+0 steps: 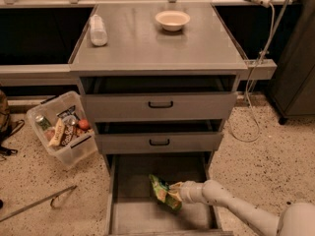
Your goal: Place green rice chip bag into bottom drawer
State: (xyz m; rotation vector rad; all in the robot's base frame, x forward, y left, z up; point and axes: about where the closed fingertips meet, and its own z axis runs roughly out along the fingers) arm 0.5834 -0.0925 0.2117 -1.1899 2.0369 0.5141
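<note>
The green rice chip bag [162, 191] is a crinkled bright green bag, over the middle of the open bottom drawer [133, 215], low above its grey floor. My gripper [175, 192] reaches in from the lower right on a white arm and is opening at the bag's right end. The bag hides the fingertips. The two upper drawers with black handles are partly open.
A white bowl [172, 19] and a clear plastic bottle [98, 29] stand on the cabinet top. A clear plastic bin [63, 129] of snack packets sits on the floor at left. A metal tool [39, 203] lies at lower left. A cable [256, 82] hangs at right.
</note>
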